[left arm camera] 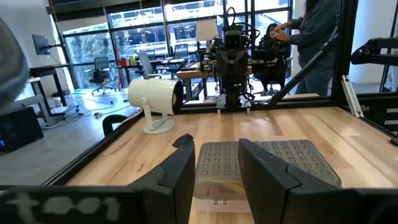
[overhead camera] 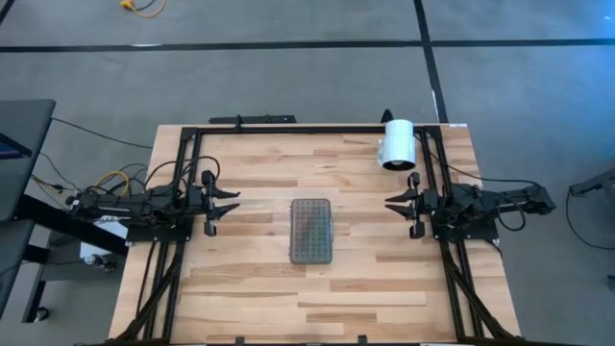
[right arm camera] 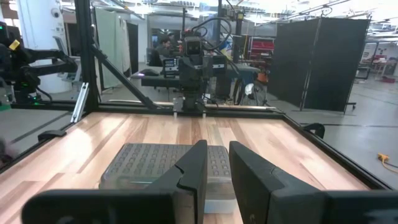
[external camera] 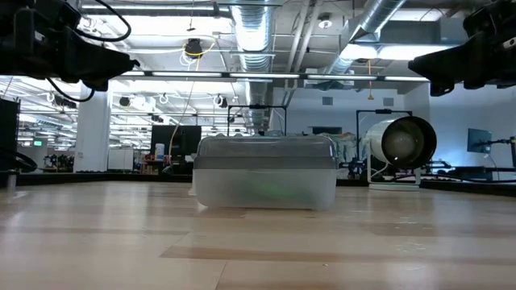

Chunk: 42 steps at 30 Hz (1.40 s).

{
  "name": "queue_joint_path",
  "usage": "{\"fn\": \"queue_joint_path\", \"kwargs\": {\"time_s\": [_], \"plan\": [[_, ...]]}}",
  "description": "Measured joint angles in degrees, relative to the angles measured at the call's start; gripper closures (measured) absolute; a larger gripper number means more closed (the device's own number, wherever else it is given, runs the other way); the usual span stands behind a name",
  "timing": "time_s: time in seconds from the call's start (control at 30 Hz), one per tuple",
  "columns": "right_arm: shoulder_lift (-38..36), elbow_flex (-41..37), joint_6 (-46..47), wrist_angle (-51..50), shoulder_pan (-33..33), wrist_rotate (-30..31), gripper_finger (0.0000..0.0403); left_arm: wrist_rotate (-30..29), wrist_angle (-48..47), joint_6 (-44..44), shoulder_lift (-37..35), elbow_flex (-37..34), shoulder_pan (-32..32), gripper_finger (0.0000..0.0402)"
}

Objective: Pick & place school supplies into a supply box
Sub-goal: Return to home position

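jaws parted; supply box (overhead camera: 311, 232) closed.

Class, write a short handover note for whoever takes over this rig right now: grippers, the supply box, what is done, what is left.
Left gripper: open, empty, raised at the left side of the table.
Right gripper: open, empty, raised at the right side.
Supply box: mid-table between them, lid shut, contents blurred through its wall.
Done: box closed, no supplies lying loose.
Left: nothing; both arms are already home.
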<state>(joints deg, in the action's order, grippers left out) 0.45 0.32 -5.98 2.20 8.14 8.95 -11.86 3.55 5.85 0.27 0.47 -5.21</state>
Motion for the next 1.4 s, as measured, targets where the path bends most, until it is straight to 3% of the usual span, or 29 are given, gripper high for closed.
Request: {"fn": "queue_joint_path", "kwargs": {"time_s": [1.4], "plan": [[0.0, 0.0, 0.0, 0.0, 0.0, 0.0, 0.0339, 0.0, 0.0, -0.2, 0.0, 0.0, 0.0, 0.0288]]}}
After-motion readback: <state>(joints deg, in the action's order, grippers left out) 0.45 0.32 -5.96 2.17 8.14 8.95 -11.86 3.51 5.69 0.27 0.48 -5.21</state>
